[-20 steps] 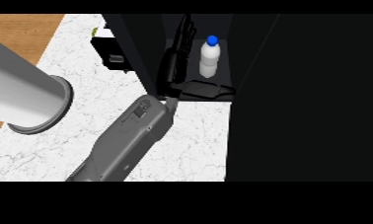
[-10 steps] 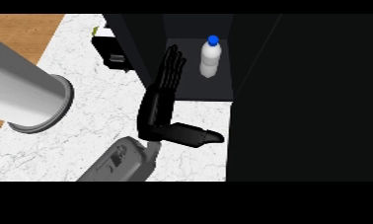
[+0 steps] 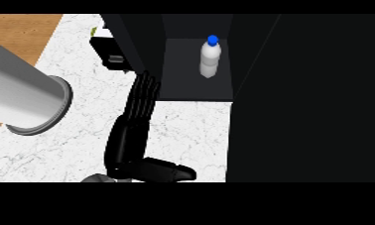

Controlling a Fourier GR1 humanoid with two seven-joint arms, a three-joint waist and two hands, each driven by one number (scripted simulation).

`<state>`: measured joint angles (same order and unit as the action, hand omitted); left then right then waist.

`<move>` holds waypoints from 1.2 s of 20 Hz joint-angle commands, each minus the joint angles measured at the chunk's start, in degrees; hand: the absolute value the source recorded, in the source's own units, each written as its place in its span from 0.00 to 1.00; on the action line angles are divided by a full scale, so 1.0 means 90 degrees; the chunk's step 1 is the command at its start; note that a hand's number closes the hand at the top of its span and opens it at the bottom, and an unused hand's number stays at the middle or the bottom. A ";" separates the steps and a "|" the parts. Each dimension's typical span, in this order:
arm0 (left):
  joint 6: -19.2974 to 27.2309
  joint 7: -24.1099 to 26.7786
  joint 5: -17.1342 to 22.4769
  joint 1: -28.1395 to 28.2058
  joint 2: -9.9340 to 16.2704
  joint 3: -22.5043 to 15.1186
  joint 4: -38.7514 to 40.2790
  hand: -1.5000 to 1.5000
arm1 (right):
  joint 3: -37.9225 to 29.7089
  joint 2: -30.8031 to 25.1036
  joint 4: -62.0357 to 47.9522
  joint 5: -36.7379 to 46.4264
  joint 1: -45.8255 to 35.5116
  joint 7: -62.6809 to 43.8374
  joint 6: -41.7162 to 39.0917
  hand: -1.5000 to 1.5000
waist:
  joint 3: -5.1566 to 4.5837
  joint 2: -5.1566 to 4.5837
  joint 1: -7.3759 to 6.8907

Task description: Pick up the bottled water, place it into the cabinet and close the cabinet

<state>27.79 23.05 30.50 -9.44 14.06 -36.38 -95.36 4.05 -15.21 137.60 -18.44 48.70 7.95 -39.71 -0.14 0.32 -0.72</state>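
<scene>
Left hand [image 3: 134, 135] flat, fingers straight, thumb out – released; bottle [image 3: 210, 59] upright in cabinet [image 3: 194, 87], apart.

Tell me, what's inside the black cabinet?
Inside the cabinet stands one water bottle with a blue cap, upright near its right wall. The door and dark walls hide the rest of the inside.

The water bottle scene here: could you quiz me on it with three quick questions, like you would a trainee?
1. True or false: the water bottle stands upright inside the cabinet.
2. What colour is the bottle's cap? A red, B blue, C green.
3. Fill in: the fingers of the hand in view are ____ (straight or curled).

Key: 1 true. 2 B. 3 straight; the hand is outside the cabinet, apart from the bottle, fingertips near the cabinet's left wall.
</scene>
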 commanded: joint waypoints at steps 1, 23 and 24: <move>0.0058 -0.0096 -0.0001 0.0416 0.0254 0.0038 -0.0596 0.00 | 0.0280 -0.0307 0.1579 0.0314 0.0175 -0.0813 0.0145 1.00 | -0.0004 -0.0011 0.0009; -0.1002 0.0519 0.0754 0.2275 0.1554 0.1202 -0.1700 0.00 | 0.4570 0.0985 0.1158 0.3319 -0.1998 -0.2512 0.1179 1.00 | -0.0047 0.0020 -0.0057; -0.1049 0.0585 0.0674 0.2568 0.1706 0.1127 -0.1881 0.00 | 0.4646 0.1077 0.0992 0.3387 -0.2137 -0.2626 0.1259 1.00 | -0.0046 0.0049 -0.0132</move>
<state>20.43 27.58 35.49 10.99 27.18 -27.94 -111.23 33.59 -8.90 142.30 1.92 34.40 -11.04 -29.44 -0.49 0.77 -1.26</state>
